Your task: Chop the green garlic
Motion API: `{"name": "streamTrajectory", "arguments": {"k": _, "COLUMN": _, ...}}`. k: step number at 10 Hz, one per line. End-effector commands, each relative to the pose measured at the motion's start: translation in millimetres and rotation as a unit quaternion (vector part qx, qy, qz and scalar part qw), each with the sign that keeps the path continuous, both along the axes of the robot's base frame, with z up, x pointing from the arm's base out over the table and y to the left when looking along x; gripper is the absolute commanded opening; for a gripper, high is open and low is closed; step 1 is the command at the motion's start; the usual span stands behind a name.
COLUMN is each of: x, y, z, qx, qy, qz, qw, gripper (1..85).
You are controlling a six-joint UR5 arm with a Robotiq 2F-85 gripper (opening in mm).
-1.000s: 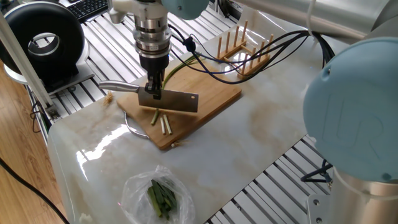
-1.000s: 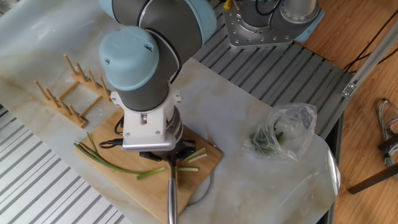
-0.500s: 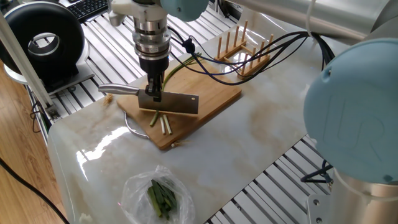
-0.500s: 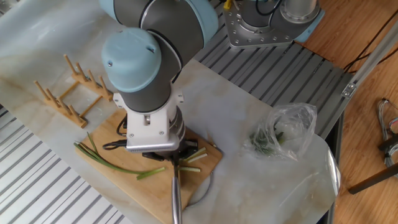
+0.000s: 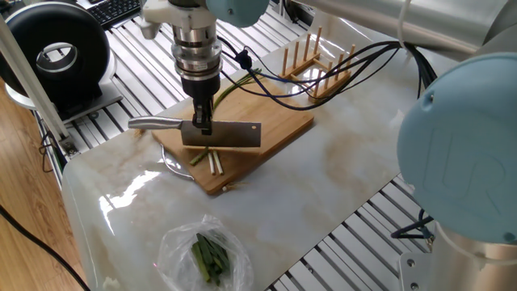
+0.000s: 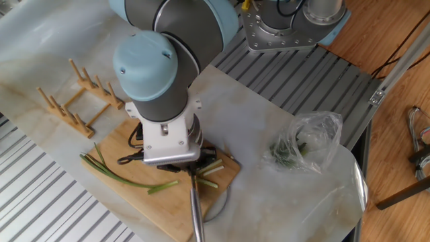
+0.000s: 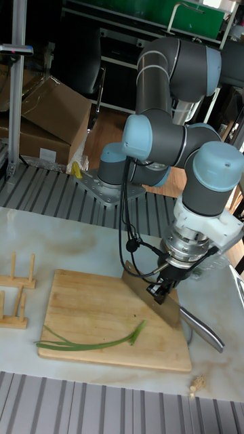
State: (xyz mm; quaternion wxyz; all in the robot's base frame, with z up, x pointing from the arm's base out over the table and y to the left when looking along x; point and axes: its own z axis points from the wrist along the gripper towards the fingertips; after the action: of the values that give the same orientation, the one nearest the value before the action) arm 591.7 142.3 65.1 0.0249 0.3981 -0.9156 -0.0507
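My gripper [image 5: 200,123] is shut on a steel cleaver [image 5: 224,136], blade edge down over the wooden cutting board [image 5: 275,121] and handle [image 5: 153,124] pointing left. Short pale cut sticks of green garlic [image 5: 212,161] lie just in front of the blade. The long green garlic stalk [image 7: 91,344] lies along the board's near edge in the tall fixed view, to the left of the gripper [image 7: 163,290]. In the other fixed view the stalk [image 6: 117,176] and cut sticks [image 6: 211,168] lie either side of the wrist, which hides the fingers; the knife handle [image 6: 197,216] sticks out below it.
A clear plastic bag of dark green leaves [image 5: 208,257] lies on the marble table near its front. A wooden dish rack [image 5: 317,61] stands beyond the board. Black cables [image 5: 283,81] trail from the wrist over the board. Slotted aluminium rails [image 5: 129,48] border the table.
The gripper and cleaver have shifted a little along the board toward the cut sticks. The stalk has stayed put, but one cut stick has turned a little.
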Motion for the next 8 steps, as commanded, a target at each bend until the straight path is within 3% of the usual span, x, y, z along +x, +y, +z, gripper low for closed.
{"name": "streamTrajectory", "arguments": {"k": 1, "x": -6.1, "y": 5.7, "z": 2.3, "qx": 0.007, "qy": 0.003, "qz": 0.026, "qw": 0.9996, "gripper": 1.3}}
{"name": "streamTrajectory", "arguments": {"k": 6, "x": -2.9, "y": 1.7, "z": 14.3, "qx": 0.007, "qy": -0.004, "qz": 0.041, "qw": 0.9991, "gripper": 1.3}}
{"name": "streamTrajectory", "arguments": {"k": 8, "x": 2.5, "y": -4.9, "z": 24.5, "qx": 0.001, "qy": -0.020, "qz": 0.070, "qw": 0.9974, "gripper": 1.3}}
